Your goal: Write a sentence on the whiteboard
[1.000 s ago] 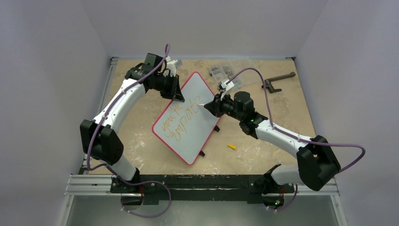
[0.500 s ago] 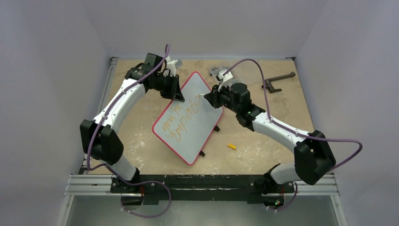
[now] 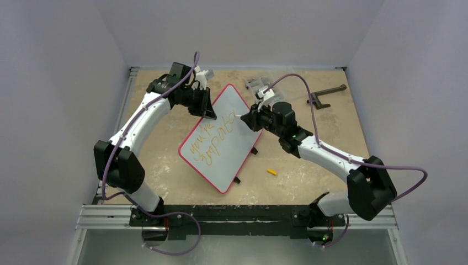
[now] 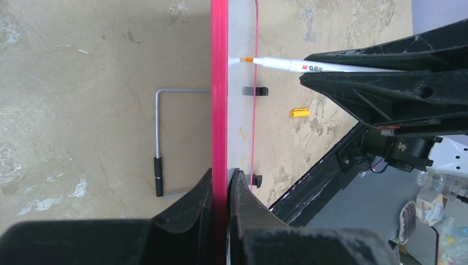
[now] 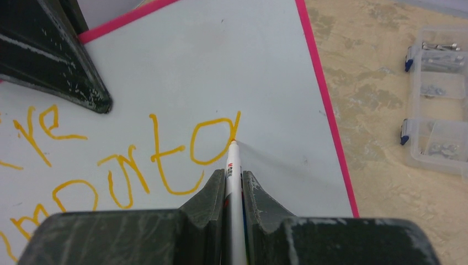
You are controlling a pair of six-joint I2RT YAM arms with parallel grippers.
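Tan and scuffed, the table (image 3: pixel 314 175) sits between plain grey walls (image 3: pixel 55 83). We find the whiteboard (image 3: pixel 232 157) mid-table, turned diagonally. From the left wrist view it appears tipped up on a wire stand (image 4: pixel 159 138) behind it. We judge the whiteboard light, thin and stiff, with a slick face that would slide or rock under writing pressure unless steadied. The red rim is the sound place to take it, clear of the writing.

The sentence (image 5: pixel 138 160) runs in slanted orange lines, reading "you're" then "importa", so we judge it unfinished. Its ink may smear if touched.

The pen (image 4: pixel 331 65) is slim, smooth and light, and its tip touches the face partway down the right-hand stroke of the last "a". The right gripper (image 5: pixel 233 185) is clenched on the barrel. The left gripper (image 4: pixel 221 179) is clamped on the rim at the whiteboard's upper left edge.

An orange cap (image 3: pixel 271 171) lies on the table near the whiteboard's right side. A clear parts box (image 5: pixel 439 105) sits beyond its far corner.
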